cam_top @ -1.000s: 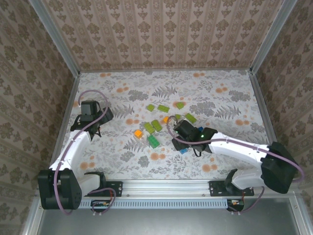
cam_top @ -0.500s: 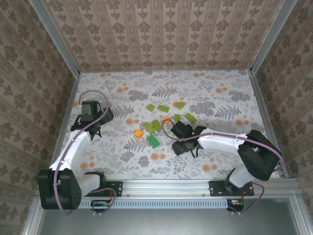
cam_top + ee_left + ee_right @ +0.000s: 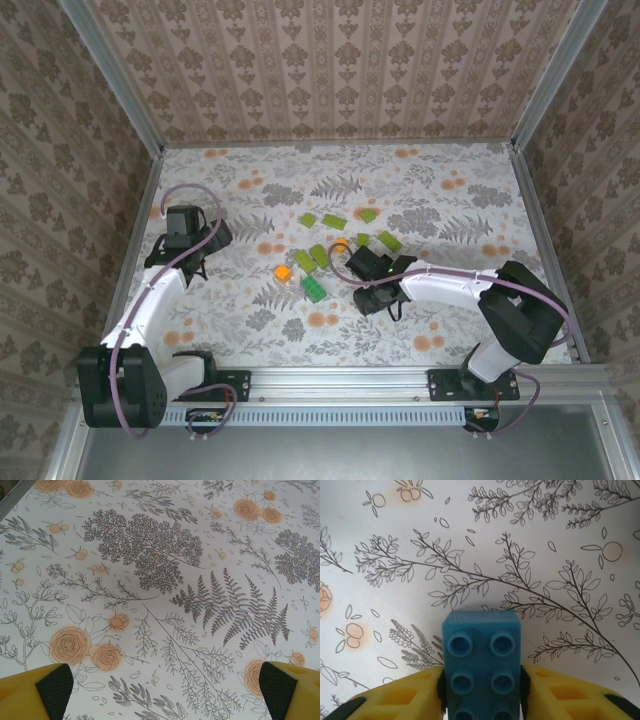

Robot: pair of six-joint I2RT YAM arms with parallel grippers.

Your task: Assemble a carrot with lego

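Observation:
In the right wrist view a blue brick (image 3: pixel 482 650) stands studs-up between my right gripper's (image 3: pixel 481 692) yellow fingers, both black pads pressed against its sides. From above, the right gripper (image 3: pixel 372 287) sits low on the table just right of the loose lego: lime-green bricks (image 3: pixel 304 260), a dark green brick (image 3: pixel 315 288) and two orange bricks (image 3: pixel 283 271). The carrot is out of view. My left gripper (image 3: pixel 183 238) hovers at the table's left side, open (image 3: pixel 165 692), with bare patterned cloth between its fingers.
More lime-green bricks (image 3: pixel 334 222) lie in a row further back, one (image 3: pixel 390 240) right of the right gripper. Metal frame rails (image 3: pixel 530 220) and papered walls bound the floral table cloth (image 3: pixel 450 190).
The right gripper has closed from wide open onto the blue brick, and its arm has folded in towards the left. The left arm has not moved.

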